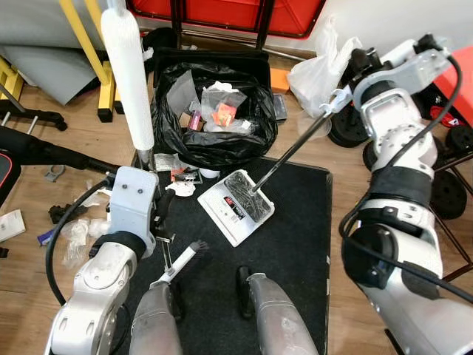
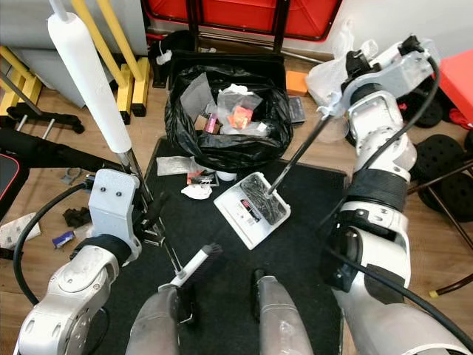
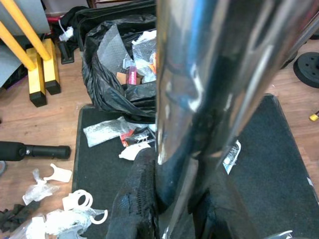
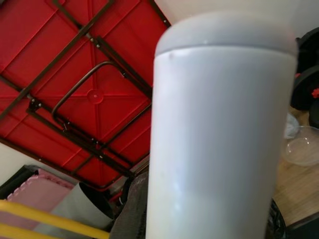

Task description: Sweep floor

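A robot looks down at a dark floor mat (image 1: 295, 244) laid over a wooden floor (image 1: 89, 140). Its two legs show at the near edge of the mat.

The left hand (image 1: 164, 211) is clamped around the metal shaft of a broom (image 1: 127, 81), low on the left side of the mat. The shaft rises far and left from the hand, its upper part covered by a white grip. In the left wrist view the shiny shaft (image 3: 209, 89) runs close past the camera with a black finger (image 3: 139, 194) pressed against it. Below the hand, the broom's small dark bristle head (image 1: 194, 248) sits on the mat just in front of the left leg.

The right hand (image 2: 353, 70) is raised on the far right and holds the top of a long thin black handle. The handle slopes down and left to a white dustpan (image 1: 238, 205), which rests on the mat near its middle with a little dark debris inside.

Just beyond the mat's far edge stands a bin lined with a black trash bag (image 1: 214, 111), filled with wrappers and paper. A few scraps of litter (image 1: 177, 174) lie on the mat between the bin and the left hand. More white scraps (image 3: 65, 204) lie on the wood to the left. A red folded frame (image 1: 222, 15) leans against the far wall, and black weight plates (image 1: 451, 192) sit at the far right.
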